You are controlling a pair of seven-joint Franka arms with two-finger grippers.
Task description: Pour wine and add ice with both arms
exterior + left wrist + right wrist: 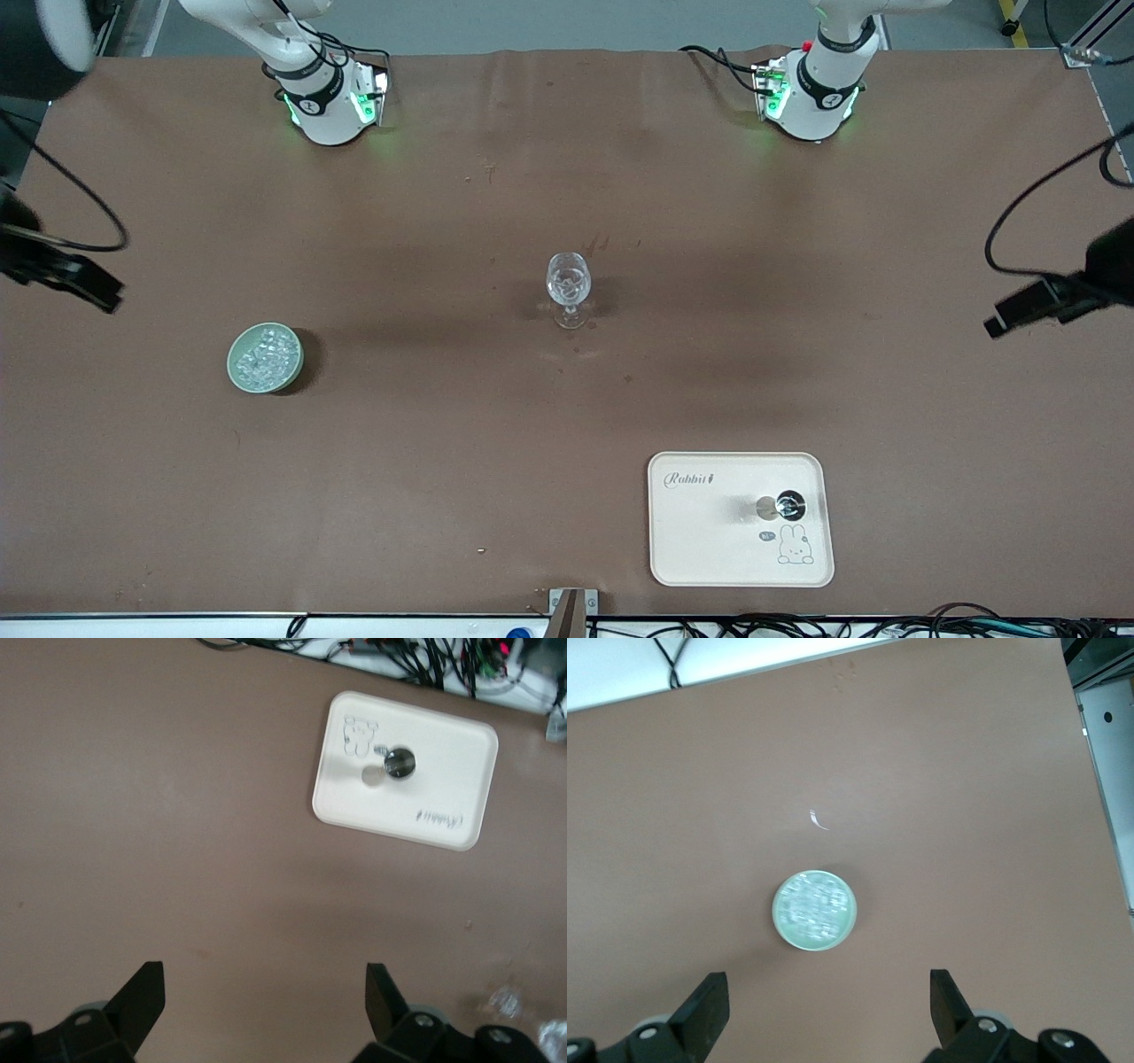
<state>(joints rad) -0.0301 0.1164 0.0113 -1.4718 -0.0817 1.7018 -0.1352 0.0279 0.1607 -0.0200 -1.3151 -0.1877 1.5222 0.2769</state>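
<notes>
While both arms hang high at the table's ends with nothing in hand, the layout splits the work between them. The pale green bowl (265, 357) holding the ice (263, 355) sits toward the right arm's end of the table, nearer the front camera than the stemmed glass (568, 289) and well apart from it. In the right wrist view the bowl (814, 910) lies on the bare table almost straight ahead of the right gripper (830, 1005), just off the midline between its two fingers (709, 1005), which stand wide apart and empty. So the right arm is plainly the nearer one for the ice, and I judge its coming move to be a descent onto the bowl.

On the cream tray (700, 549), close to the front edge toward the left arm's end, sits a small, shiny round metal object. The left gripper (266, 1010), its fingers (383, 997) likewise spread wide with nothing between them, looks down on bare table, with the tray (443, 828) and metal object ahead and well off its midline. The glass stands upright mid-table between the two.
</notes>
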